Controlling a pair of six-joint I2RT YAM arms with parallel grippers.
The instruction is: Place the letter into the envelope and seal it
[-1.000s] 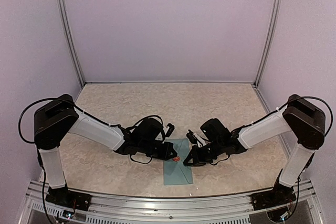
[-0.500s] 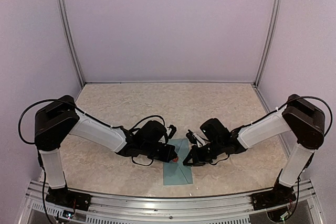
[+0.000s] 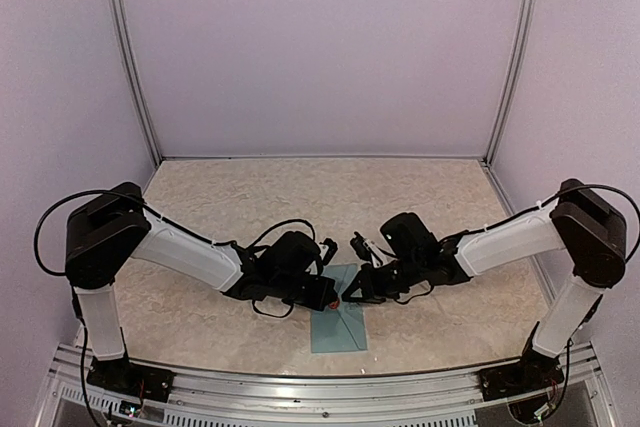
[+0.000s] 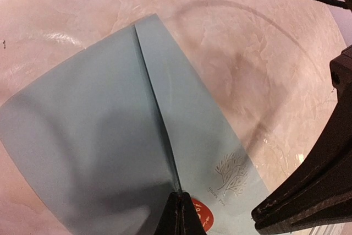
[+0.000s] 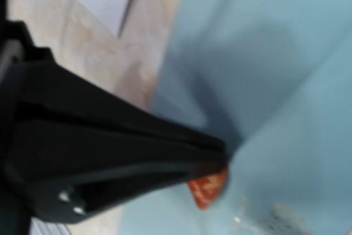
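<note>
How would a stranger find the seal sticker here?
On the marbled table, a teal envelope lies near the front edge. At the tips of the left fingers, a small orange-red sticker sits on it, the only warm colour there.

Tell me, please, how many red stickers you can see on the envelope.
1: a red sticker on the teal envelope, right beside the left gripper's shut tips. Others could be hidden under it.

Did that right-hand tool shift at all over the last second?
Yes. The right tool has slid leftward and slightly away from the arm bases, farther over the envelope, which has stayed put.
</note>
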